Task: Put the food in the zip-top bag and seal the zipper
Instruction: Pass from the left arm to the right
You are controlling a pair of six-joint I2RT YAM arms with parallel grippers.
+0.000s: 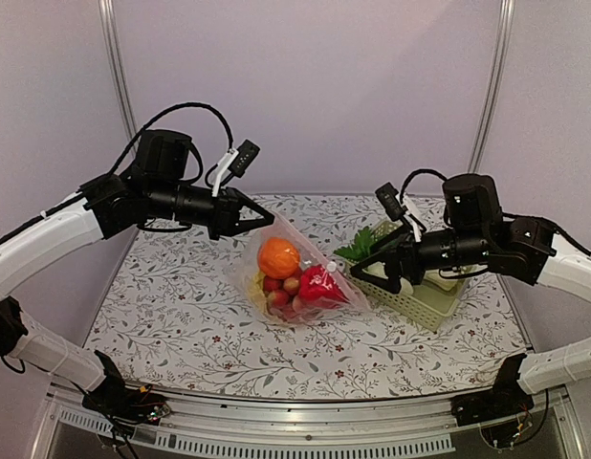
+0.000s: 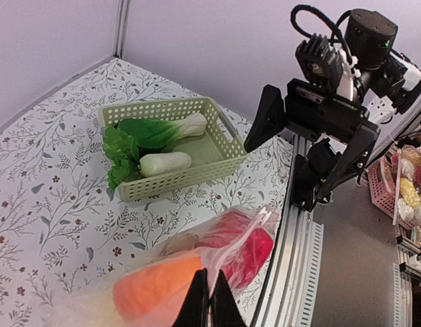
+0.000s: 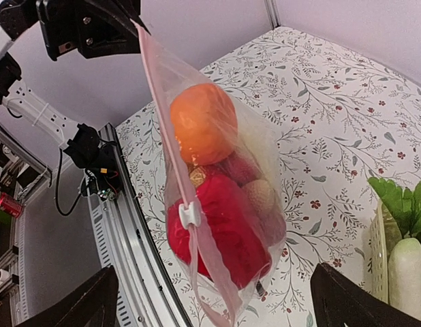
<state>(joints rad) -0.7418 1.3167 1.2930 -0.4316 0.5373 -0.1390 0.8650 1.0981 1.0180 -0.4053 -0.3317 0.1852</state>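
Note:
The zip-top bag [image 1: 297,275] hangs slanted from its upper corner, pinched in my left gripper [image 1: 265,219], which is shut on it [image 2: 210,303]. Inside show the food: an orange [image 3: 202,122], a round red fruit [image 3: 227,235] and small red-pink fruits [image 1: 279,291]. The zipper [image 3: 164,133] runs down the bag's edge as a pinkish strip, with a white slider [image 3: 189,214] low on it. My right gripper [image 1: 374,272] stands wide open beside the bag's lower end and touches nothing; its fingers [image 3: 84,303] frame the bag.
A pale green slotted basket [image 1: 425,298] sits at the right, behind my right gripper, holding leafy greens with white stems [image 2: 152,139]. The table's metal front rail [image 3: 129,245] runs well in front of the bag. The floral tabletop [image 1: 171,306] lies bare to the left.

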